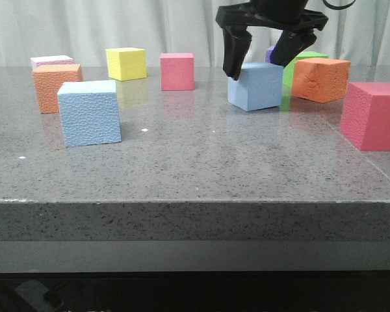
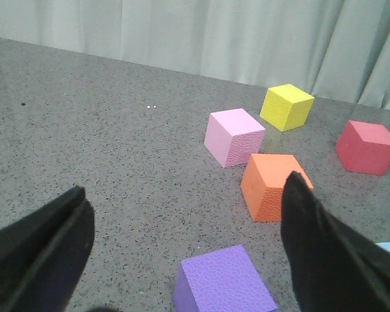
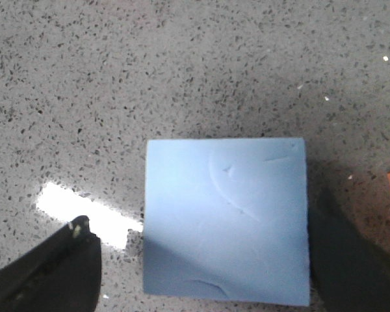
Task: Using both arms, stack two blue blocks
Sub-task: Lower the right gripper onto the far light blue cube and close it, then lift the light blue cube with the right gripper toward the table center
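Stage: early; nothing stacked yet, both blue blocks resting on the table (image 1: 201,162), well apart.
Smooth block (image 1: 255,86): right of centre, toward the back, just in front of a green cube (image 1: 287,77) and beside an orange cube (image 1: 320,78).
Pebbled block (image 1: 90,112): on the left, nearer the front edge, untouched.
Right gripper (image 1: 262,57): spread wide, poised straddling the smooth block's top, fingers either side, not closed on it.
Left gripper (image 2: 182,253): spread wide, holding nothing, looking over a purple cube (image 2: 224,281).
Left to do: grasp, lift, carry over, set one block on the other.
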